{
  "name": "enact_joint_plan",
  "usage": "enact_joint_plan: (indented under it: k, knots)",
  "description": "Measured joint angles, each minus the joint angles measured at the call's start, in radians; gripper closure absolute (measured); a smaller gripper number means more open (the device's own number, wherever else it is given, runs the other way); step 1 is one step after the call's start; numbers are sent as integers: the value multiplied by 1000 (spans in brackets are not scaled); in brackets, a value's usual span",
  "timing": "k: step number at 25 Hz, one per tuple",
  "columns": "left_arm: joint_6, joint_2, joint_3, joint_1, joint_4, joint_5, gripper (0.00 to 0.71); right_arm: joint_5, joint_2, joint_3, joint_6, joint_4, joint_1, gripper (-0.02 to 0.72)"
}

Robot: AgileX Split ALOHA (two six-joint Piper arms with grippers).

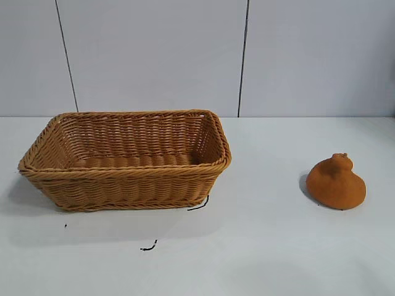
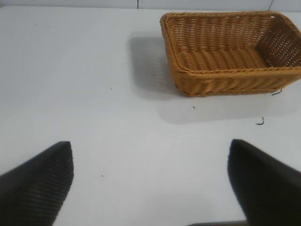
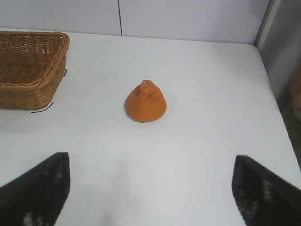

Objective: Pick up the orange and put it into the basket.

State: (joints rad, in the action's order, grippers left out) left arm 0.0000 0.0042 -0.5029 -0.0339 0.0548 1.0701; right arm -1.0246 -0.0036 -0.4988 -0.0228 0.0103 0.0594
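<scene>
Neither arm shows in your exterior view; you see each gripper only as two dark fingertips cut off by its own wrist view's frame edge. The basket (image 1: 126,159) is cropped in both wrist views, so you never see its whole rim from there, and its inside floor is partly hidden behind the near wall in the exterior view. A few thin dark marks (image 1: 148,247) lie on the white table (image 1: 265,246) by the basket's base; you cannot tell whether they are thread or pen.

The orange (image 1: 336,183) sits on the table, knob up, well apart from the basket and to its right in the exterior view. From the right wrist it lies ahead of the right gripper (image 3: 150,188), roughly on the line between the two fingertips, clear of both.

Right gripper: jaws spread wide, nothing between them, hovering over bare table. Left gripper (image 2: 150,181): jaws likewise wide apart and empty, the basket ahead of it and off to one side.
</scene>
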Motion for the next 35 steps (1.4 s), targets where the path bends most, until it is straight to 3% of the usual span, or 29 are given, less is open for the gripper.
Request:
enact_joint_plan:
  k: [12, 22, 35]
  knots:
    - [0, 0, 0, 0, 0, 0, 71, -11, 85, -15, -23, -1, 0, 36]
    - [0, 0, 0, 0, 0, -1, 71, -42, 793, -243, -69, 0, 0, 36]
    - [0, 0, 0, 0, 0, -1, 71, 36, 1578, -749, -50, 3, 0, 36]
